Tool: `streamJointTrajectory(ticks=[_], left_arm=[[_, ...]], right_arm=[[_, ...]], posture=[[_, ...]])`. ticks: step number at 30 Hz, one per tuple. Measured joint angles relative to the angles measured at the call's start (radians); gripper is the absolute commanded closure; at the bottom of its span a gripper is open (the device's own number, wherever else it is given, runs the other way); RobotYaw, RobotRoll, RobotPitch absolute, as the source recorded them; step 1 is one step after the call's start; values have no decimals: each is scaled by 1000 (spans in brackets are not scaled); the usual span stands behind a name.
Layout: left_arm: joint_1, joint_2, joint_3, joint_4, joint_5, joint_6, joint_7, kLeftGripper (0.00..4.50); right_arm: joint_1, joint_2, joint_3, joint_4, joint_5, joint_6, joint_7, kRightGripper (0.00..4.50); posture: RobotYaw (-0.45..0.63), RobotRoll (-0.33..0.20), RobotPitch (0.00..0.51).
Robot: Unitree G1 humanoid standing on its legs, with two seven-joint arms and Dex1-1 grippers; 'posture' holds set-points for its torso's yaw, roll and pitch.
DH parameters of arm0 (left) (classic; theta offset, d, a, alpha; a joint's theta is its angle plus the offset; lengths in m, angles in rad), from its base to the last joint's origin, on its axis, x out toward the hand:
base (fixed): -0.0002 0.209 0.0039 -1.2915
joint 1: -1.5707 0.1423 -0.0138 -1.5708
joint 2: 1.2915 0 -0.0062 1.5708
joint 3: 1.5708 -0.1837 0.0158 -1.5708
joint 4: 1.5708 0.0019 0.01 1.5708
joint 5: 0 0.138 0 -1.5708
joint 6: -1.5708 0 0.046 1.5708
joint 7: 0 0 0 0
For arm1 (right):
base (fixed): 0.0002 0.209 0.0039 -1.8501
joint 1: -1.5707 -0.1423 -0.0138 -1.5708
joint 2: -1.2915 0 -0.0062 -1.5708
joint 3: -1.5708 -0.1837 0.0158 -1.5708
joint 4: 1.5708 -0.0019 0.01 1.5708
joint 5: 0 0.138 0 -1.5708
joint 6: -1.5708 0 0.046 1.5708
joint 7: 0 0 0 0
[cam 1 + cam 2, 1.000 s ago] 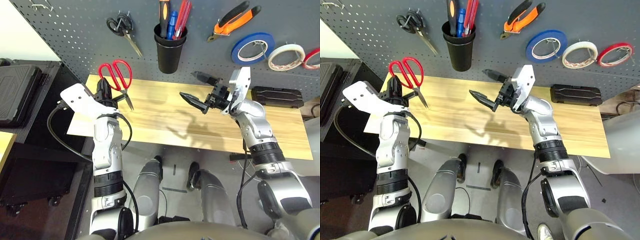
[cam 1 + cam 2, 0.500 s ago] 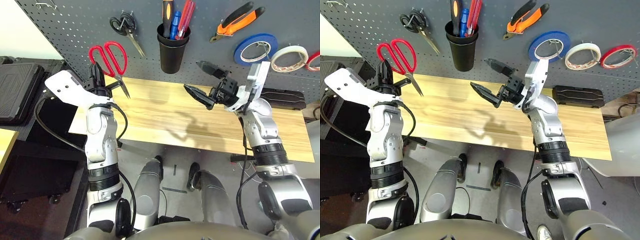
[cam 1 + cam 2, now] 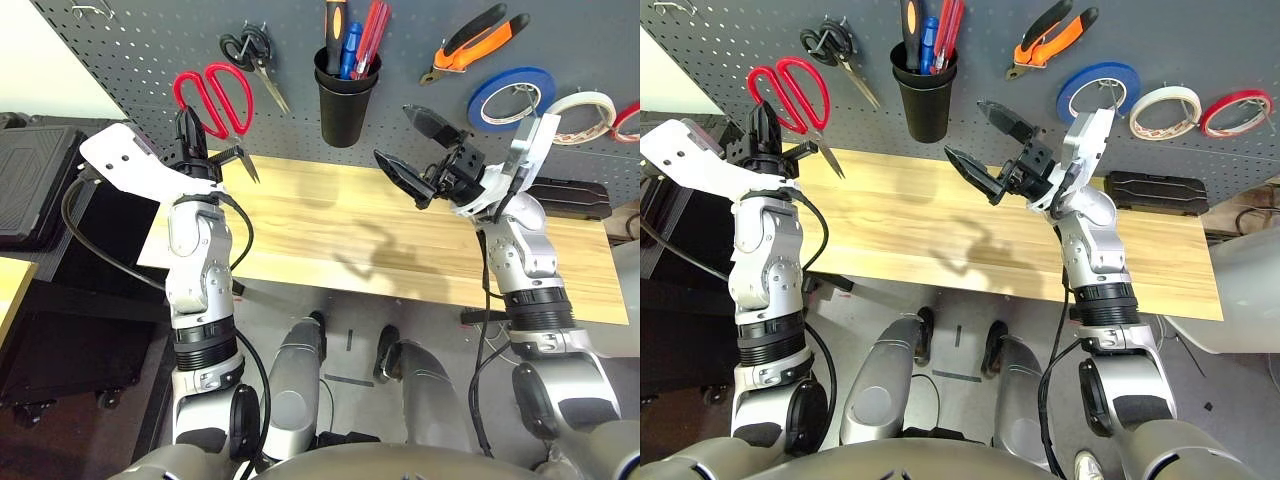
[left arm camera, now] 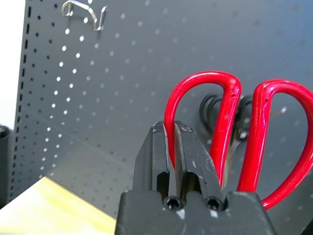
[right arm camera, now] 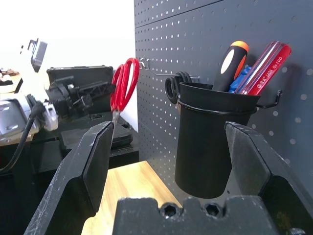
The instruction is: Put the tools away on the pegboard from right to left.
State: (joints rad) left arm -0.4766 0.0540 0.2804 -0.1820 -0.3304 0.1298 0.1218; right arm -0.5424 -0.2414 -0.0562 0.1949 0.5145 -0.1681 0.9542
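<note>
The left hand [image 3: 196, 140] is clamped on one loop of the red-handled scissors [image 3: 212, 100], holding them up off the counter [image 3: 330, 235] with the handles raised against the pegboard [image 3: 150, 50] and the blades [image 3: 238, 160] pointing down, just over the counter's back edge. In the left wrist view the two black fingers [image 4: 172, 156] pinch the glossy red loop, with a thin metal hook [image 4: 83, 12] higher on the board, well apart from it. The right hand [image 3: 418, 150] hangs above the counter with its fingers spread wide and nothing between them, in front of the black cup [image 3: 343, 95]. The cup holds the screwdriver with the orange-and-black handle [image 5: 230, 61] among red and blue ones. The black-handled scissors [image 3: 252, 58] hang beside the cup; the orange-and-black pliers [image 3: 470, 42], a blue tape roll [image 3: 505, 95] and the cream-white tape roll [image 3: 575, 112] hang further right. The pegboard is a dark grey panel dotted with small holes; the counter is pale, streaked wood. A black case [image 3: 560, 192] lies at its back right.
</note>
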Motion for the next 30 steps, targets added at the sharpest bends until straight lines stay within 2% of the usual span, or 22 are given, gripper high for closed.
streamJointTrajectory(ticks=[9,17,30], left_arm=[[-106,29,14,102,-2,-3,-13,4478],[-154,70,33,235,-2,-18,-34,4478],[-354,117,14,633,38,-133,-129,4478]], right_arm=[[-5,5,1,1,-5,-6,-5,0],[-20,7,0,4,-13,-13,-15,0],[-30,29,3,41,-60,-50,-35,0]], posture=[[277,0,237],[265,0,231],[247,0,211]])
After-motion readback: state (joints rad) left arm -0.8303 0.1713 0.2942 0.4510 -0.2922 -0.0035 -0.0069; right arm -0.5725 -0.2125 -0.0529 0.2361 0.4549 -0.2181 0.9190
